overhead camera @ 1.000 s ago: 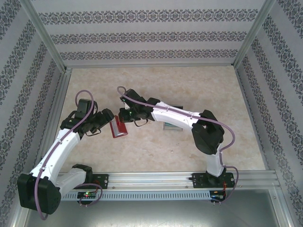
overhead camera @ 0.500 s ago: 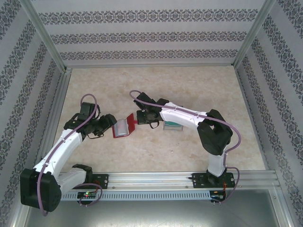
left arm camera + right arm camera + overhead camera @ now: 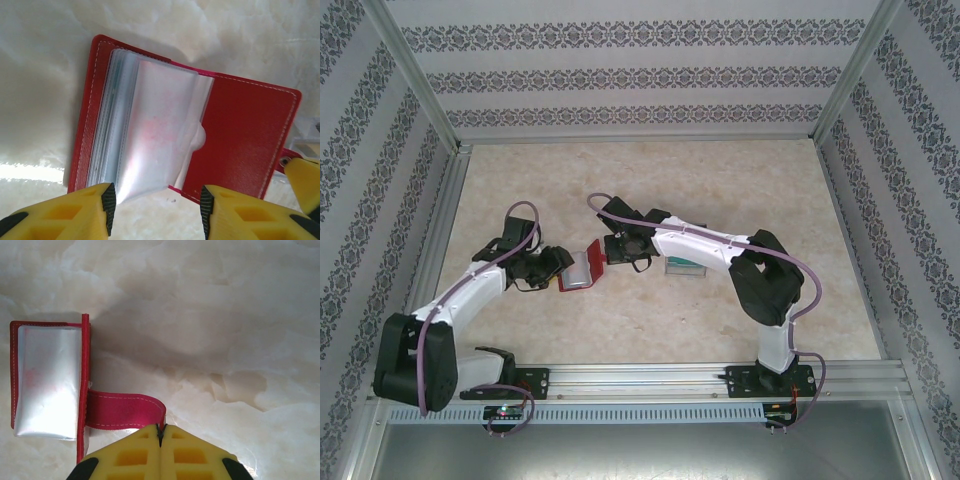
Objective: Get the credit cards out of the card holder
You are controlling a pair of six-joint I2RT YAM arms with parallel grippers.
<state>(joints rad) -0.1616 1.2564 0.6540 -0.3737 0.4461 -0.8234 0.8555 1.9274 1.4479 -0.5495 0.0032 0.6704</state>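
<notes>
The red card holder point(image 3: 582, 270) lies open on the table, its grey see-through pockets point(image 3: 150, 130) fanned up. My right gripper point(image 3: 160, 430) is shut on its little red closing tab point(image 3: 125, 410) and holds that cover out to the right. My left gripper point(image 3: 157, 210) is at the holder's near edge, open, its yellow fingers point(image 3: 85, 212) either side of the pockets' lower corner without touching it. In the top view the left gripper point(image 3: 557, 264) is just left of the holder and the right gripper point(image 3: 610, 250) just right of it. A clear box with something teal-green in it stands on the table beside the right arm.
The marble-look tabletop point(image 3: 720, 180) has patterned walls on three sides with metal frame posts point(image 3: 420, 90). The rail with both arm bases point(image 3: 640, 380) runs along the near edge. The right arm's forearm point(image 3: 705, 245) hangs over part of the clear box.
The right gripper pulled the tab rightward and the holder swung open, showing its grey pockets. The left arm moved in toward the holder and its jaws have narrowed.
</notes>
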